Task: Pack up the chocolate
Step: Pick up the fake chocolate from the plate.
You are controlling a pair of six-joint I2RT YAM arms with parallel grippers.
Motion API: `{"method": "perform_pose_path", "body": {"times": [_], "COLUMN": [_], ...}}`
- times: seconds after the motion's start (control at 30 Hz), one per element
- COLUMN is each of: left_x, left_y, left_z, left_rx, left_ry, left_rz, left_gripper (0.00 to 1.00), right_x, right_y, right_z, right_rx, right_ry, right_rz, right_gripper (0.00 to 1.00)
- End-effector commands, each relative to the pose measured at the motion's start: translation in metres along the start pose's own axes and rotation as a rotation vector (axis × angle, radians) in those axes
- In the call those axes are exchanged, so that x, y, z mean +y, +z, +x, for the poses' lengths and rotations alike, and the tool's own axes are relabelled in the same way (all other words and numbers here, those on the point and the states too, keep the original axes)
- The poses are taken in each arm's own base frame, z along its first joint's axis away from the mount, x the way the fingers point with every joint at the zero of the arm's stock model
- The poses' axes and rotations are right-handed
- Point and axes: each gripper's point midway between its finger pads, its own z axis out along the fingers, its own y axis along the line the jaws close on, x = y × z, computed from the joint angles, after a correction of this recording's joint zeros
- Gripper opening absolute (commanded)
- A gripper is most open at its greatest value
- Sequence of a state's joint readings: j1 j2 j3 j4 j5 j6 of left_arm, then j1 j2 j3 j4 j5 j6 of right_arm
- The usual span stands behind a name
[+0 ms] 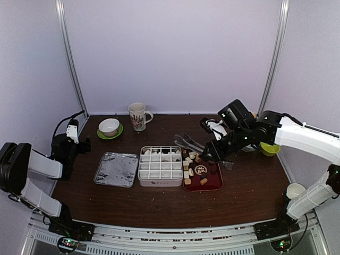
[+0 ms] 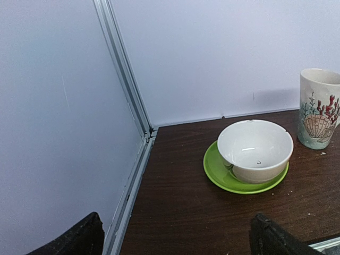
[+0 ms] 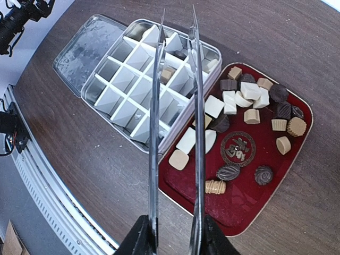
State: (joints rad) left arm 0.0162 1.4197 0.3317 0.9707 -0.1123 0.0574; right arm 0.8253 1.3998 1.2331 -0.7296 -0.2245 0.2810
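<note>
While the right pincer (image 3: 175, 240) pinches the metal tongs (image 3: 154, 133) at their rear end, the 2 blades stand apart, nothing between them, over the divided box (image 3: 122, 109) and dark-red tray (image 3: 244, 199). Chocolate (image 3: 249, 91): most pieces, dark, tan and cream, lie in the tray; a few sit in the box's far compartments. Tin lid (image 3: 79, 50): flat on the worktop (image 1: 159, 204), just beside the box. Left pincer (image 2: 178, 236): spread wide, holding nothing, near a white bowl (image 2: 255, 149) on a green saucer (image 2: 223, 178); mug (image 2: 319, 109) beside.
</note>
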Motion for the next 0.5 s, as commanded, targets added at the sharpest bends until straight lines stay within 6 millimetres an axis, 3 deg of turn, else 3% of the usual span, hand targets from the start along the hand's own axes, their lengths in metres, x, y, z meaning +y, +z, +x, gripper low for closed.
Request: {"method": "perform_pose_path", "body": {"times": [0.0, 0.23, 0.47], "left_x": [0.004, 0.003, 0.004], "left_y": [0.000, 0.000, 0.000], "left_z": [-0.007, -0.008, -0.007], "left_rx": [-0.037, -0.039, -0.038], "left_ry": [-0.012, -0.012, -0.012], "left_rz": [-0.009, -0.009, -0.009], "left_gripper": [0.98, 0.98, 0.98], "right_x": [-0.016, -0.040, -0.059], "right_y": [-0.017, -0.034, -0.038], "right_z": [0.013, 0.042, 0.068], "right_rx": [-0.007, 0.033, 0.106], "right_ry": [-0.023, -0.025, -0.003], "right_rz": [0.088, 0.199, 0.286], "right_gripper": [0.31, 0.32, 0.32]}}
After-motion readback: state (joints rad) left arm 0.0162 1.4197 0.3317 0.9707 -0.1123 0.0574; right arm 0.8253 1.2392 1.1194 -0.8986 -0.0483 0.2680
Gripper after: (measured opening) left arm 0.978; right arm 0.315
